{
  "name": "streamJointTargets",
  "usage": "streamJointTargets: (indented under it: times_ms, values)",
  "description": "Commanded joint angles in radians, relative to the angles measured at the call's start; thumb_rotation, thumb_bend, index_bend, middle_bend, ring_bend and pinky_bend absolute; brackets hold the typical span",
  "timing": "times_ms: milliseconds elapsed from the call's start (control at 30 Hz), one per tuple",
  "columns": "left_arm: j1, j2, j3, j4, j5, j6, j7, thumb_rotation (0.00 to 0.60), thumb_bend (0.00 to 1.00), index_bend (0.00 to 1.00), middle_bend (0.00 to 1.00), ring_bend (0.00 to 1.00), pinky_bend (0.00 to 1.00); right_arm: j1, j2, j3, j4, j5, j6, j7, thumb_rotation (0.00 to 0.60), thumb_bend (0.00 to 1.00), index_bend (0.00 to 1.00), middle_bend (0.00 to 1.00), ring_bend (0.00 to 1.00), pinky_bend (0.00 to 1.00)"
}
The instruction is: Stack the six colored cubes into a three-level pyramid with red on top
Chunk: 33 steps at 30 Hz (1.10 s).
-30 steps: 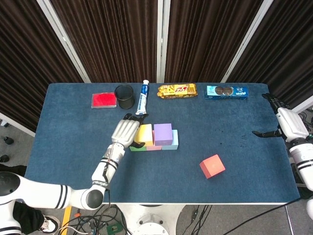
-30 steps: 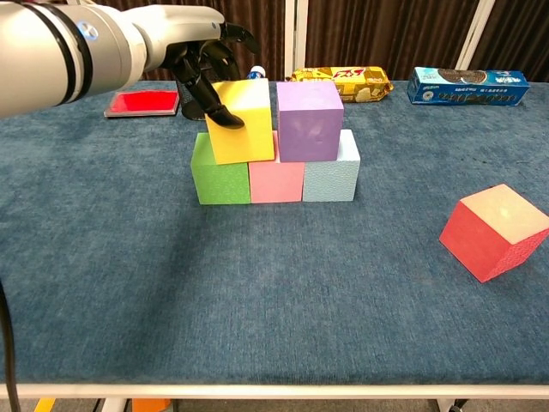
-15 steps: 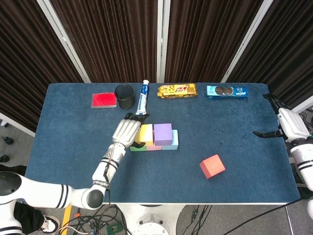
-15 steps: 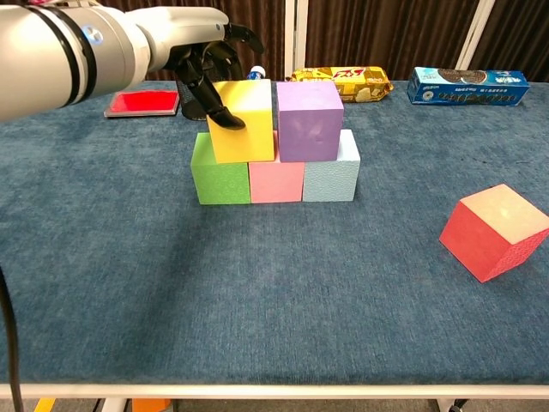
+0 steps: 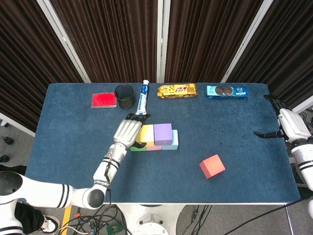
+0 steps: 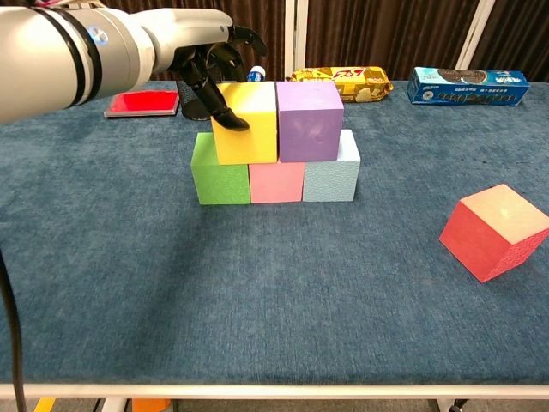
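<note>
Green [image 6: 219, 180], pink [image 6: 276, 182] and light blue [image 6: 330, 178] cubes form a row on the blue table. A yellow cube [image 6: 249, 124] and a purple cube [image 6: 309, 120] sit side by side on top of them, touching. My left hand [image 6: 202, 51] grips the yellow cube [image 5: 145, 133] from its left and back, thumb on its front face. The red cube [image 5: 212, 166] lies tilted on the cloth to the right front, also in the chest view as the red cube [image 6: 496, 232]. At the table's far right edge my right hand [image 5: 288, 125] hangs open, holding nothing.
Along the back stand a flat red box [image 5: 103, 100], a black cup [image 5: 124, 96], a toothpaste tube [image 5: 143, 98], a yellow snack pack [image 5: 177, 90] and a blue cookie box [image 5: 226, 91].
My left hand has nudged the yellow cube slightly right, closing the small gap to the purple cube. The right hand and red cube have stayed put.
</note>
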State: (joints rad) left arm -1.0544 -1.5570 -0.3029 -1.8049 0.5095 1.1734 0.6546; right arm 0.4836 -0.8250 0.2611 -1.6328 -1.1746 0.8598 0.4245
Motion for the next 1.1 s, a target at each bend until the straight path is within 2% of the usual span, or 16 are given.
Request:
streamJointTargets:
  times_ms: [33,1100]
  values:
    - [0.000,0.003,-0.002,-0.004,-0.001,0.000,-0.001,0.600,0.26,0.11,0.61,0.19,0.10,0.000,0.001,0.000,-0.001,-0.001,0.000,-0.001,0.600,0.00,0.00,0.00,0.00,0.00]
    - [-0.003,-0.004,-0.003,0.007,-0.005,-0.001,-0.011,0.600,0.26,0.11,0.61,0.19,0.09,-0.001,-0.008,-0.006,0.013,-0.001,-0.012,0.006,0.600,0.00,0.00,0.00,0.00,0.00]
